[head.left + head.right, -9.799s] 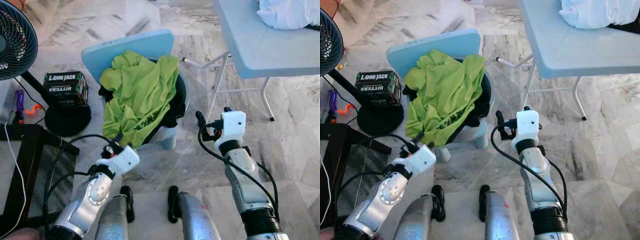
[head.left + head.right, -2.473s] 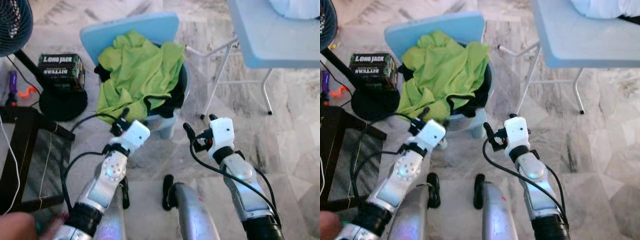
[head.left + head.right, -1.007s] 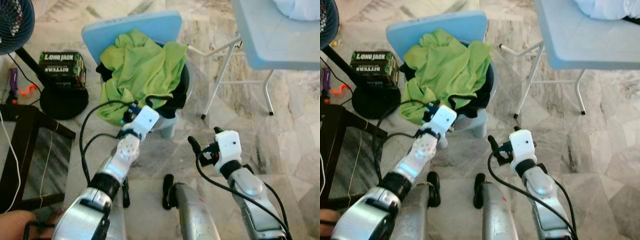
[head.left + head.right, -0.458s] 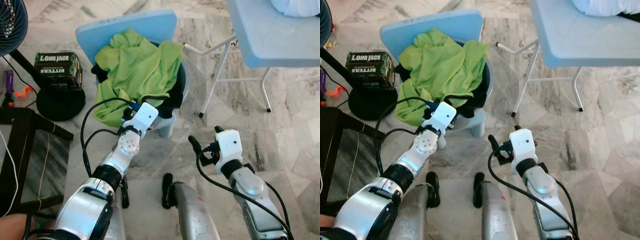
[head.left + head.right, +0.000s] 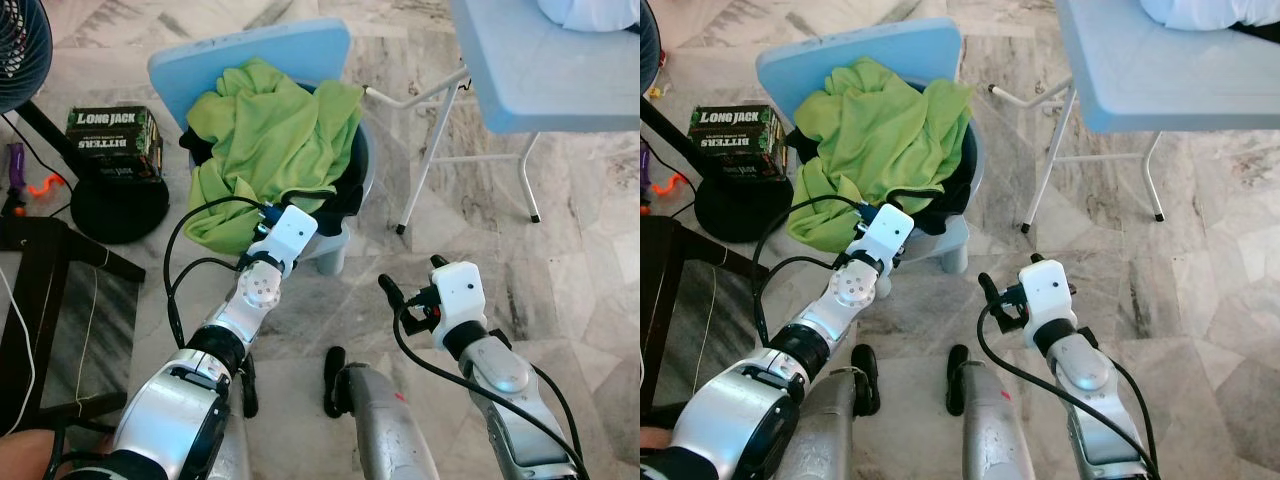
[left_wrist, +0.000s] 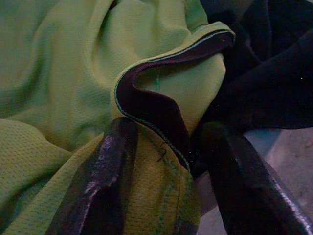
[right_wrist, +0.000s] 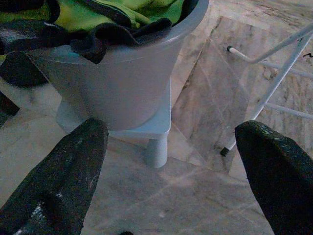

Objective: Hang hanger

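A lime-green shirt (image 5: 270, 130) with a dark-trimmed edge lies heaped over a black garment (image 5: 345, 200) in a grey basket (image 5: 368, 175) on a pale blue chair (image 5: 250, 55). My left gripper (image 6: 168, 129) is stretched out to the shirt's lower front edge. It is open, its fingers (image 6: 105, 171) straddling a fold of green cloth with the dark trim. My right gripper (image 5: 410, 277) hovers open over the marble floor, short of the basket (image 7: 122, 83), with nothing between its fingers. I see no hanger.
A light blue folding table (image 5: 540, 70) with white legs (image 5: 425, 160) stands at the right, white cloth (image 5: 590, 12) on top. At the left are a fan (image 5: 20, 50) on a black base (image 5: 115, 205), a green box (image 5: 108, 140) and a dark side table (image 5: 50, 300).
My left arm has reached forward from beside my body to the basket, and its gripper now sits on the shirt's lower edge. The right arm has moved too.
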`<state>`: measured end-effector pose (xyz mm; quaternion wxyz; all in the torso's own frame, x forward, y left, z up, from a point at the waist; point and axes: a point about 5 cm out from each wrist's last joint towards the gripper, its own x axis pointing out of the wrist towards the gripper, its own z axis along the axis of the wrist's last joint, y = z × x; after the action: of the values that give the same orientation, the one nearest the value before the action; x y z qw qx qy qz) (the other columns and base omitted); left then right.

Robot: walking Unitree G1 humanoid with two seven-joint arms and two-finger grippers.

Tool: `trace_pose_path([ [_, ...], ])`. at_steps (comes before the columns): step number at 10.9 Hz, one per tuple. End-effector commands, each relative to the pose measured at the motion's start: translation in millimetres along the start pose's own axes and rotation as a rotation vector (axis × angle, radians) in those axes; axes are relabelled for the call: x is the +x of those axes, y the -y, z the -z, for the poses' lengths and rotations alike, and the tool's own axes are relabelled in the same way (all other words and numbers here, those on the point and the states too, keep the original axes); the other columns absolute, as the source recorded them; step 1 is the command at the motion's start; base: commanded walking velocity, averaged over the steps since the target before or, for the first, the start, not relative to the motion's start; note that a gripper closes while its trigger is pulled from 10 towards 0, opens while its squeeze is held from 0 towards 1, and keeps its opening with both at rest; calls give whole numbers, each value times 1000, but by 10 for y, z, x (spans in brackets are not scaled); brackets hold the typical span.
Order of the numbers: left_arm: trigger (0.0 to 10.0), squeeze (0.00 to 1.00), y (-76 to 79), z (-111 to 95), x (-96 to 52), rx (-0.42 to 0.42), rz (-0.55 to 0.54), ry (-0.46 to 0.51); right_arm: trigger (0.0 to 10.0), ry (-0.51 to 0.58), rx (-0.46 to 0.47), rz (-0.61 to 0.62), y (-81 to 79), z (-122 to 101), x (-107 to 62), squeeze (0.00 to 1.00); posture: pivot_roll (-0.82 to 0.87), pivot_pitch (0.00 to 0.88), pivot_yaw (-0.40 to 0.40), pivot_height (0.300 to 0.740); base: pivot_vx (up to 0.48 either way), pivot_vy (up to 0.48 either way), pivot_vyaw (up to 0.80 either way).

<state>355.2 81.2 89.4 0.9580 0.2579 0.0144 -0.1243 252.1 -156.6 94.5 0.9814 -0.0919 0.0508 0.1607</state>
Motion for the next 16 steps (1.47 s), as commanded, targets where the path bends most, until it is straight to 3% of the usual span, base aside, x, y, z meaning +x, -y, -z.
trace_pose_path([
  [1,0,0,1,220,-73,-9,-11,-99,10000,-13,-1,-2,-3,20,-42,0,-175,401,-115,740,0,0,0],
  [9,0,0,-64,210,-75,-43,-60,-71,10000,0,7,-24,-47,-5,64,0,-138,397,-119,740,0,0,0],
  [11,0,0,-144,92,-55,-125,-117,10,10000,4,-2,-1,48,-19,80,0,-143,389,-125,740,0,0,0],
  [13,0,0,-243,-188,-41,-262,-173,151,10000,6,-2,-15,15,-18,102,0,-129,383,-130,740,0,0,0],
  [16,0,0,-181,-482,-268,-343,-154,325,10000,20,-1,-35,-6,-44,193,0,-90,363,-131,740,0,0,0],
])
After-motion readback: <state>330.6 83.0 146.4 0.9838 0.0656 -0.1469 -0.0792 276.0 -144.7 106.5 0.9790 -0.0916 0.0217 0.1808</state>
